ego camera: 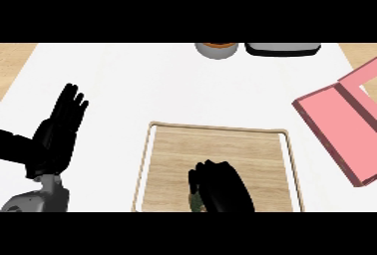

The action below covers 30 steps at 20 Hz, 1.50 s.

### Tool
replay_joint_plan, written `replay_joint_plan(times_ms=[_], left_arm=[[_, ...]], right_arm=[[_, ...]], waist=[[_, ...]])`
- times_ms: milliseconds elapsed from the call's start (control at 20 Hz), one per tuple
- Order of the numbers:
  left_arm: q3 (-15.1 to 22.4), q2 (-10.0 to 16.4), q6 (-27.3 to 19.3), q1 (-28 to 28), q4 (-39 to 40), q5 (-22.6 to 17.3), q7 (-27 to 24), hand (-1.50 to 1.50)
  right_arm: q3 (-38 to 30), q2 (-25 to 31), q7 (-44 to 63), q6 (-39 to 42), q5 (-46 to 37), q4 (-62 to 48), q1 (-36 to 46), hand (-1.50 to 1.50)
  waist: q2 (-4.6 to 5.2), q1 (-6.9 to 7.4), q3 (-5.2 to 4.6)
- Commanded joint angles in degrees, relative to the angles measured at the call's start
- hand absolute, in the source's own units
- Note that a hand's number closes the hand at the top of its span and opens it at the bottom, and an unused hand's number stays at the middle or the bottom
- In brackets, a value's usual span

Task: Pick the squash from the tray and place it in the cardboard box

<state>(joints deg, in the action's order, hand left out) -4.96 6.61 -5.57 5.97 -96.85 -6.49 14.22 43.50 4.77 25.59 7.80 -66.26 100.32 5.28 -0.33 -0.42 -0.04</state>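
Head view: set above the counter point(147, 79), aimed steeply downward.
Nearness: close; the tray point(218, 126) is framed at 6 o'clock.

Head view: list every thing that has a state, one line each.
Tray: flat on the counter, holds the squash.
Squash: on the tray's near end, mostly hidden by the right robot hand.
Box: open, to the right of the tray.
Right robot hand: curled round the squash.
Left robot hand: open, fingers up, resting at the left.
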Motion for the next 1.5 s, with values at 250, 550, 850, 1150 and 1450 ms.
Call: replay_joint_plan(times_ms=[250, 550, 850, 1150, 1450], left_arm=[[1.02, -0.41, -0.55, -0.26, -2.35, 0.83, 1.41, 0.0], [1.54, -1.48, -0.66, -1.28, 0.03, 1.68, -1.05, 0.0], [-0.24, -0.55, -0.24, -0.33, -0.6, -0.17, 0.89, 0.0], [0.2, -0.44, 1.17, -2.86, -1.96, -0.03, -0.63, 0.0], [-0.19, -0.1, 1.41, -0.21, 1.2, 0.43, -1.66, 0.0]], right_arm=[[11.63, 0.9, 9.59, 13.22, -8.29, 26.05, -4.67, 1.5], [0.91, -3.69, 13.71, 7.76, -9.16, 30.19, -1.35, 1.5], [-10.49, -2.92, 17.14, 13.3, -8.34, 40.23, 1.94, 1.5], [-29.99, -3.04, 15.17, 20.81, 2.13, 36.8, 8.89, 1.5], [-50.6, 3.46, 3.39, 15.29, 10.99, 26.33, 11.98, 1.5]], waist=[[0.0, -0.04, 0.03], [0.13, -0.18, 0.03], [0.24, 0.19, 0.05], [0.38, 0.62, 0.05], [0.5, 0.43, 0.09]])
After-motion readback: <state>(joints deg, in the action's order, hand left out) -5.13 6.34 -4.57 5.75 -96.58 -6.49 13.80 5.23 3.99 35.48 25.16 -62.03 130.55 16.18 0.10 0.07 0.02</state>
